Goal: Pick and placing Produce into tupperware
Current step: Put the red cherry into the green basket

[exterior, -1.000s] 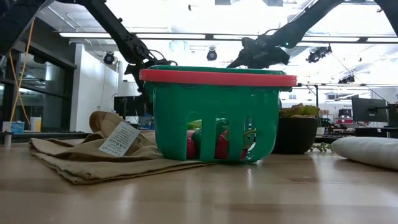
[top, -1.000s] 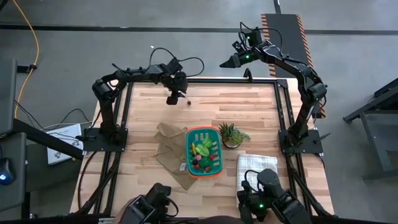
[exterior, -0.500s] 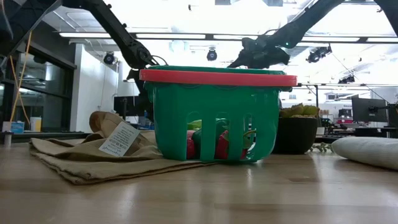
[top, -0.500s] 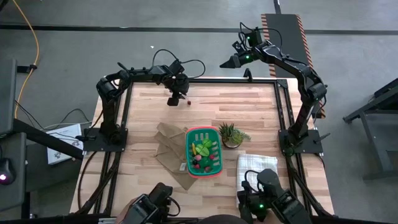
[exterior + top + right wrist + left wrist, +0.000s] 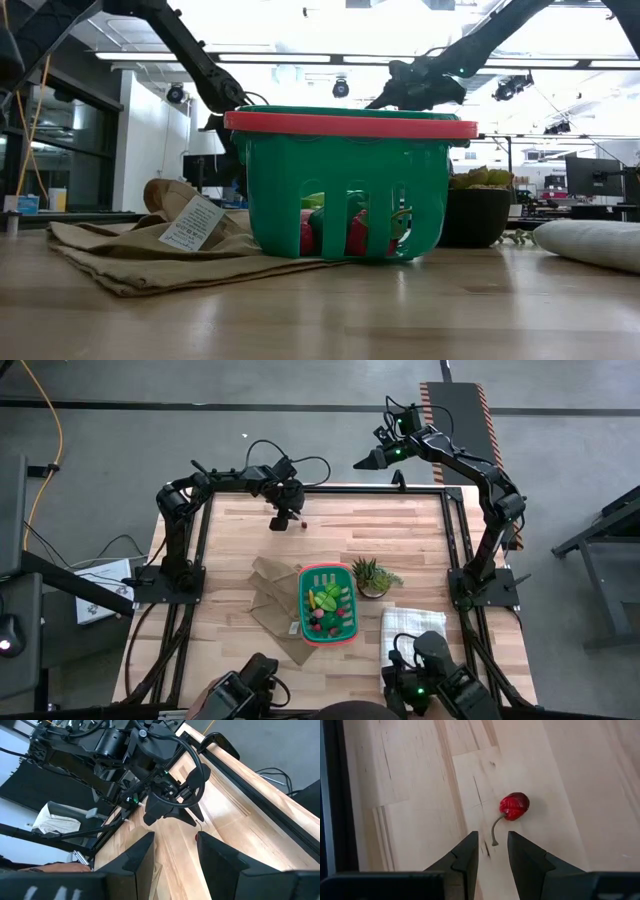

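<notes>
Clearly, the coming move depends on a small red cherry-like piece with a thin curved stem, which lies alone on the bare wooden surface near the middle of the high view, well apart from the teal basket in the lower middle of that frame. The left gripper hovers just beside this piece; in the left wrist view the red ball sits ahead of the jaws and a little toward the right of the frame, and its stem runs back and down toward the gap between the two dark fingers, ending near their tips. The long axis from ball to stem is therefore roughly in line with the reach of the jaws. These jaws stand partly open, with a narrow gap, and they hold nothing and touch nothing. The left arm is plainly the nearer one. The right gripper waits high at the upper centre of the high view, beyond the far edge of the surface, its jaws open and empty. The basket already holds green, yellow and red pieces.
</notes>
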Available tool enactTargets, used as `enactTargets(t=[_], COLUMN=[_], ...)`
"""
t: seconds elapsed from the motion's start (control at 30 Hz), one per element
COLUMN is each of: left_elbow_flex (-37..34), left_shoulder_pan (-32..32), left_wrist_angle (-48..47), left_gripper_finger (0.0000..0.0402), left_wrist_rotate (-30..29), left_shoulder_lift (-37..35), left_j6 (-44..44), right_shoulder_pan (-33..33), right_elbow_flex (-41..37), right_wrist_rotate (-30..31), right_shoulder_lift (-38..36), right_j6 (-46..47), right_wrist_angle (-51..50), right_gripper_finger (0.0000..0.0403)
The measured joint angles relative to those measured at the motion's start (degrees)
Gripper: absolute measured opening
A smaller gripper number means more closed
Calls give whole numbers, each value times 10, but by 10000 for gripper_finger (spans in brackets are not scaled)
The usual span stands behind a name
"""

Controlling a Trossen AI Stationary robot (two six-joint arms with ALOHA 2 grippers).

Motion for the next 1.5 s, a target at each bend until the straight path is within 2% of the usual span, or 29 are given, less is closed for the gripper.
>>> enactTargets(t=[0.57, 1.1, 1.5], left_elbow_flex=[0, 0, 0], left_shoulder_pan=[0, 0, 0], left_wrist_angle=[0, 0, 1], left_gripper_finger=[90, 4, 2], left_wrist_rotate=[1, 0, -5], left_shoulder_lift=[0, 0, 0], left_j6=[0, -1, -5], right_shoulder_pan=[0, 0, 0], right_elbow_flex=[0, 0, 0], right_wrist_rotate=[0, 0, 0], right_shoulder_lift=[0, 0, 0], right_j6=[0, -1, -1], right_wrist_angle=[0, 0, 0], right_gripper_finger=[137, 137, 137])
